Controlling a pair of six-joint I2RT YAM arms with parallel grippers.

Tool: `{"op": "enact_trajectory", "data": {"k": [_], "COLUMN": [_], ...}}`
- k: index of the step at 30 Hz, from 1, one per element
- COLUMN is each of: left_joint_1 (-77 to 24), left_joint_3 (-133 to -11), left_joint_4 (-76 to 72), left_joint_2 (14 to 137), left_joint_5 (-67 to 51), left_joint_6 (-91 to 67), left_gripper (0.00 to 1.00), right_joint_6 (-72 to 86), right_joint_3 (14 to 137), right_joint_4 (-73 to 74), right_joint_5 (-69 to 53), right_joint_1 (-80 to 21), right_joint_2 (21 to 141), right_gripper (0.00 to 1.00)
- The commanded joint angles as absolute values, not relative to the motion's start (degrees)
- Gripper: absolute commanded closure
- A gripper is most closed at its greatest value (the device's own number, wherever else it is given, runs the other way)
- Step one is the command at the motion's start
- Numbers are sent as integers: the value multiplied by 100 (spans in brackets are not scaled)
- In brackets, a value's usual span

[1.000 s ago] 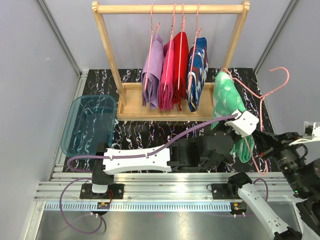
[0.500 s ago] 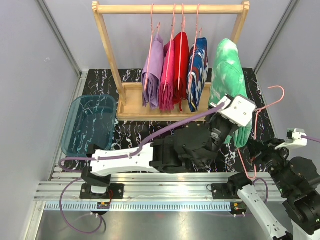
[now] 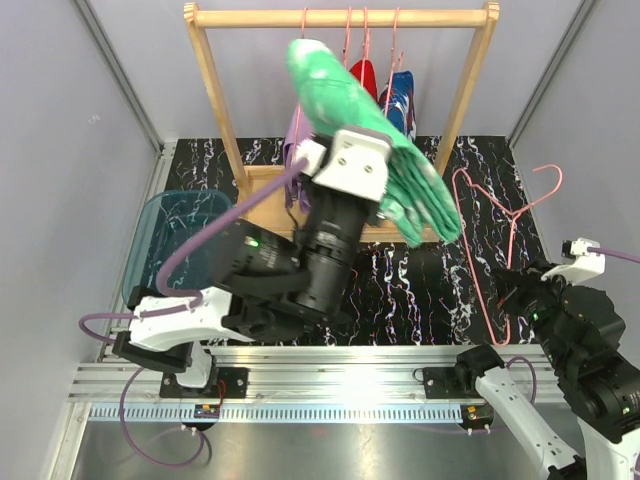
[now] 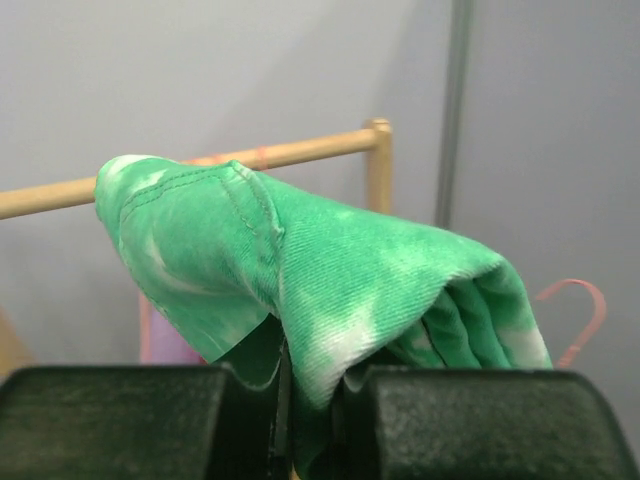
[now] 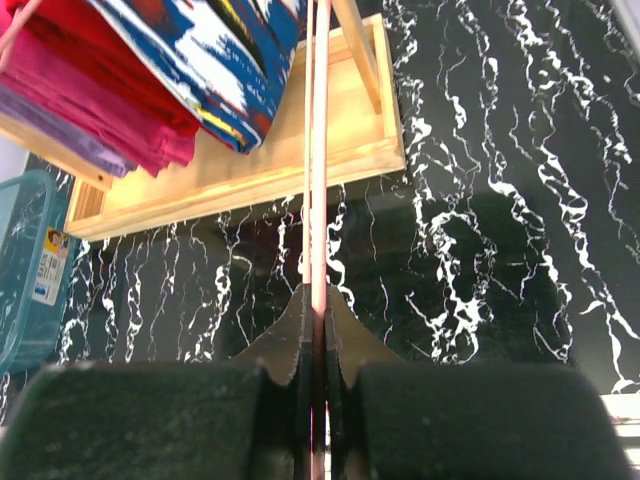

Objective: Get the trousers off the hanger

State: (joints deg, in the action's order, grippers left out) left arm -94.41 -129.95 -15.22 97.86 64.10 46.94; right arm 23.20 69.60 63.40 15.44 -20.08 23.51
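Observation:
My left gripper [image 3: 385,195] is raised high in front of the rack and shut on the mint green trousers [image 3: 352,100], which drape over it clear of any hanger. In the left wrist view the cloth [image 4: 330,260] is pinched between the jaws of that gripper [image 4: 310,400]. My right gripper [image 3: 507,290] is shut on the wire of a bare pink hanger [image 3: 487,225] over the right of the table. The wire [image 5: 316,150] runs up from that gripper [image 5: 318,300]. The navy patterned trousers [image 3: 402,100] hang on the rack and also show in the right wrist view [image 5: 215,50].
The wooden rack [image 3: 340,17] stands at the back with lilac [image 3: 295,150], pink and red pairs on pink hangers, partly hidden by my left arm. Its wooden base tray [image 5: 300,170] lies below. A blue translucent bin [image 3: 170,245] sits at the left.
My left arm has swung up and to the left, carrying the green trousers off the pink hanger. The right gripper has stayed shut on the hanger, which is now bare.

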Motion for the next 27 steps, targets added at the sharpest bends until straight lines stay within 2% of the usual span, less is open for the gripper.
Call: {"op": "enact_trajectory", "data": {"k": [1,4,12,17,22,25,27], "left_joint_1": [-9256,-8825,-7762,-6814,-6101,-5495,-4942], "left_joint_3": [-13254,-13053,-10936,-9881,-8625,-8289,-8349], "left_joint_4": [-2900,-3014,-2788,-1040,-625,479,2076], "left_joint_2": [9300,9045,7053,6031,5222,5168,5282], "left_joint_5": [6925,7399,8463,8876,8939,8729,8386], "left_joint_6": [6344,6679,6382,4846,4318,3311,2343], "left_gripper": [100,100,100,100,100,100,100], "right_joint_6": [2198,1996,1749,1837,1951,2047,2092], "right_joint_3": [7268,7321,7356,7295,7242,7225,7216], "right_joint_4": [6047,5688,4984,4641,4430,4325,4289], "right_joint_5": [1828,1819,1512,1240,967,765,660], "right_joint_1": [-1995,-2004,-1995,-1995,-2004,-1995,-1995], "right_joint_2": [2522,2619,2830,2874,2813,2751,2733], "right_gripper": [100,100,100,100,100,100,100]}}
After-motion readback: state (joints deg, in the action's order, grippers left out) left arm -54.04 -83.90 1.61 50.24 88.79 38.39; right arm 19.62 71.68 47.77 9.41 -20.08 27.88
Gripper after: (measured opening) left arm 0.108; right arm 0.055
